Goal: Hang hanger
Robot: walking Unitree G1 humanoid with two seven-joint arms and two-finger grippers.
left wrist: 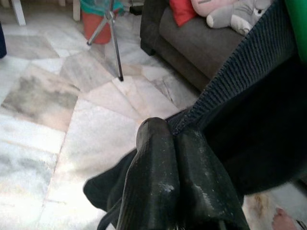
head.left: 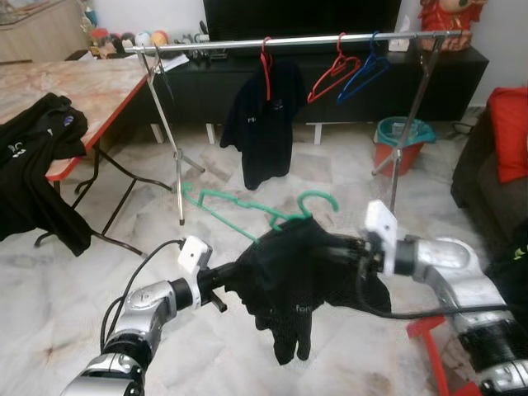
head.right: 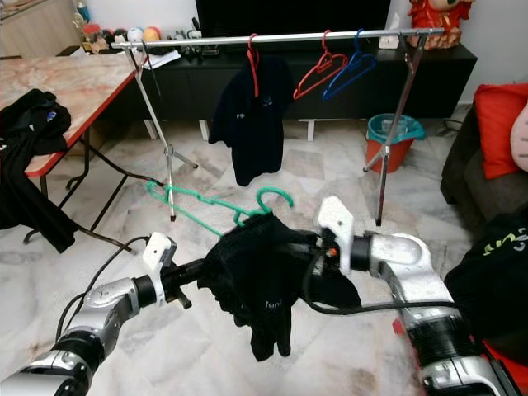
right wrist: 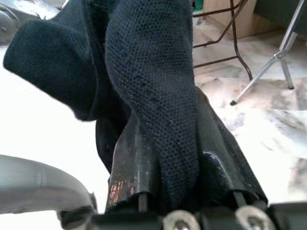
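Hanger (head.left: 247, 206), green, sits in the neck of a black shirt (head.left: 293, 276) bunched between both grippers, its hook poking up just above the right gripper (head.left: 345, 247); I judge the dressing only partly done and the hanging itself not yet done. The left gripper (head.left: 227, 285) is clenched on a fold of the shirt, and the right gripper pinches another fold. Well beyond them stands the clothes rail (head.left: 289, 41), carrying a shirt on a red hanger (head.left: 266, 62), with a bare red hanger (head.left: 334, 74) and a blue hanger (head.left: 363, 73) to its right.
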